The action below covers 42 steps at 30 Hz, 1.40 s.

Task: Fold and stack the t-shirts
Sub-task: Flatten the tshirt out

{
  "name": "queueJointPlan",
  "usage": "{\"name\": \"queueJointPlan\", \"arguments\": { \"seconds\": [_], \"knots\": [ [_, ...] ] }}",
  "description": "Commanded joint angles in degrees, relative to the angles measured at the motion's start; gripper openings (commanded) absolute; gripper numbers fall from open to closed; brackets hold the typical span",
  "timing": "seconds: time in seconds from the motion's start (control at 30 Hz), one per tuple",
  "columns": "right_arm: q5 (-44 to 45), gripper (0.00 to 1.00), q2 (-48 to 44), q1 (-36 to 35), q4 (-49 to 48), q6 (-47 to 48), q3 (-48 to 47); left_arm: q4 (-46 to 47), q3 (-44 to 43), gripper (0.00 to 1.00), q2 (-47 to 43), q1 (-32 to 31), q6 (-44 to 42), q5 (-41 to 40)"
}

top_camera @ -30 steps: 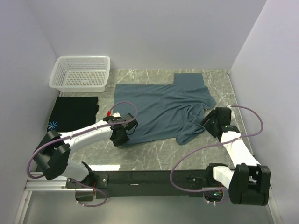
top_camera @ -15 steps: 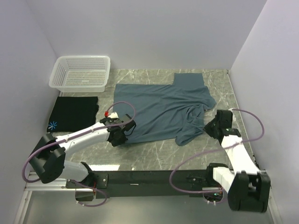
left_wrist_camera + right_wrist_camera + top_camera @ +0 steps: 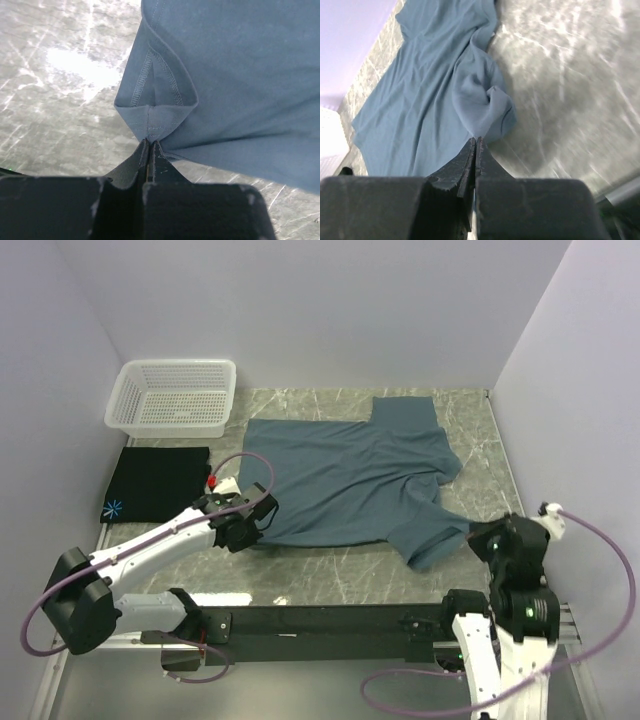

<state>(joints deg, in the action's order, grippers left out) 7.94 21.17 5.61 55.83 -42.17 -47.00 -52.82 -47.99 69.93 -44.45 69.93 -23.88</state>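
Note:
A slate-blue t-shirt (image 3: 350, 475) lies spread across the middle of the marble table, with one sleeve toward the back. My left gripper (image 3: 253, 531) is shut on its near-left hem corner (image 3: 150, 122), which stands up in a small fold at the fingertips. At the near right, my right gripper (image 3: 477, 536) is shut on a bunched lobe of the same t-shirt (image 3: 480, 107) and draws it out toward the table's right edge. A black t-shirt (image 3: 160, 480) with a light-blue starburst (image 3: 113, 508) lies folded at the left.
A white lattice basket (image 3: 120, 405) stands at the back left, just behind the black shirt. Walls close in the left, back and right sides. The black base rail (image 3: 320, 620) runs along the near edge. Bare marble (image 3: 60, 75) shows left of the held corner.
The right gripper has shut on the blue shirt's near-right bunch and pulled it toward the near right. The left gripper has drawn its corner slightly left, so the near hem lies straighter.

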Motion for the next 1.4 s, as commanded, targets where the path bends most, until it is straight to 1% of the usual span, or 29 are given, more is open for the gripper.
{"name": "queueJointPlan", "arguments": {
  "seconds": [0.0, 0.13, 0.27, 0.3, 0.37, 0.4, 0.43, 0.5, 0.53, 0.57, 0.6, 0.63, 0.67, 0.7, 0.73, 0.77, 0.83, 0.87, 0.93, 0.97, 1.03, 1.07, 1.1, 1.17, 1.2, 1.23, 1.27, 1.3, 1.37],
  "knots": [
    [3.8, 0.0, -4.8, 0.3, 11.2, 0.0, -5.3, -3.4, 0.4, 0.02, -2.6, 0.3, 1.2, -2.7],
    [4.4, 0.0, -7.0, 0.3, 18.4, 1.4, -9.6, -4.7, 0.7, 0.03, -5.0, 0.4, 1.8, -2.2],
    [1.4, 0.0, -9.6, 0.3, 24.3, 2.0, -11.3, -6.8, 1.3, 0.04, -7.4, 0.4, 3.2, -2.0],
    [-0.8, 0.02, -10.1, 0.3, 26.7, 2.5, -11.8, -7.6, 1.4, 0.05, -8.7, 0.4, 3.8, -2.0],
    [-5.4, 0.03, -12.2, 0.2, 27.2, 5.4, -12.8, -8.5, 1.5, 0.06, -10.1, 0.4, 4.4, -2.0],
    [-10.9, 0.05, -13.0, 0.3, 27.2, 6.0, -13.4, -9.3, 1.5, 0.07, -11.3, 0.5, 4.7, -2.0],
    [-13.3, 0.08, -14.0, 0.3, 27.2, 6.2, -14.2, -9.5, 1.6, 0.09, -11.8, 0.5, 4.8, -2.0],
    [-17.2, 0.25, -15.4, 0.2, 27.2, 7.3, -15.0, -10.5, 1.5, 0.13, -13.5, 0.5, 4.8, -2.1],
    [-19.1, 0.35, -15.1, 0.2, 27.2, 8.1, -15.9, -11.0, 1.4, 0.2, -14.0, 0.4, 4.9, -2.7],
    [-18.9, 0.53, -14.8, 0.2, 27.2, 9.5, -16.5, -11.3, 1.2, 0.25, -14.5, 0.4, 5.0, -3.0],
    [-18.5, 0.57, -14.5, 0.2, 27.0, 10.1, -17.1, -11.5, 1.1, 0.32, -15.6, 0.4, 5.0, -3.2],
    [-16.1, 0.61, -13.9, 0.2, 27.1, 10.4, -18.4, -11.9, 0.9, 0.46, -16.3, 0.4, 5.1, -3.8],
    [-14.9, 0.69, -13.4, 0.2, 27.0, 10.6, -19.0, -12.0, 0.7, 0.52, -17.0, 0.4, 5.3, -4.3],
    [-13.5, 0.72, -12.8, 0.2, 26.5, 10.8, -19.5, -12.1, 0.6, 0.57, -18.6, 0.4, 5.4, -5.0],
    [-12.8, 0.74, -11.6, 0.2, 25.7, 10.9, -19.2, -12.1, 0.4, 0.67, -19.6, 0.4, 5.2, -5.6],
    [-12.9, 0.77, -10.8, 0.2, 24.8, 10.9, -18.4, -10.4, 0.5, 0.71, -20.4, 0.4, 3.4, -6.4],
    [-14.7, 0.77, -8.2, 0.2, 20.6, 10.3, -14.5, -7.8, 0.7, 0.77, -22.6, 0.5, 1.5, -7.3],
    [-17.4, 0.77, -7.2, 0.2, 18.5, 9.3, -12.7, -4.7, 0.8, 0.79, -23.1, 0.5, -0.7, -7.8],
    [-19.4, 0.77, -4.5, 0.2, 11.1, 7.5, -7.3, -1.0, 0.7, 0.84, -23.2, 0.8, -3.6, -8.3],
    [-20.2, 0.75, -3.4, 0.3, 7.9, 6.2, -5.6, 3.5, 1.0, 0.87, -22.9, 1.1, -6.0, -8.6],
    [-20.3, 0.72, 0.6, 0.3, -0.7, 4.0, -1.5, 8.7, 1.1, 0.89, -20.8, 2.7, -9.0, -7.4],
    [-20.3, 0.71, 2.4, 0.3, -3.5, 3.4, -0.3, 13.5, 1.0, 0.89, -19.7, 5.0, -12.1, -6.7],
    [-18.5, 0.7, 4.2, 0.3, -8.5, 2.7, 0.8, 16.3, 0.9, 0.89, -16.6, 6.6, -13.8, -3.5],
    [-15.7, 0.69, 10.2, 0.3, -13.1, 2.6, 3.2, 20.7, -0.4, 0.89, -12.6, 10.6, -18.8, 1.7],
    [-14.1, 0.68, 12.3, 0.3, -17.5, 2.6, 3.9, 24.7, -1.0, 0.89, -8.3, 13.7, -19.9, 3.6],
    [-10.4, 0.67, 16.9, 0.4, -19.1, 2.5, 4.5, 26.3, -2.5, 0.89, -5.8, 14.9, -20.8, 6.4],
    [-9.3, 0.67, 19.5, 0.4, -20.7, 3.2, 4.6, 27.7, -3.6, 0.88, -3.4, 16.0, -22.7, 7.8],
    [-8.2, 0.67, 22.1, 0.5, -23.3, 3.4, 4.1, 29.0, -5.0, 0.88, 1.7, 17.5, -23.5, 8.6],
    [-4.7, 0.67, 29.9, 1.2, -25.8, 4.4, 3.4, 29.3, -9.7, 0.88, 7.1, 18.8, -25.8, 9.8]
  ]
}}
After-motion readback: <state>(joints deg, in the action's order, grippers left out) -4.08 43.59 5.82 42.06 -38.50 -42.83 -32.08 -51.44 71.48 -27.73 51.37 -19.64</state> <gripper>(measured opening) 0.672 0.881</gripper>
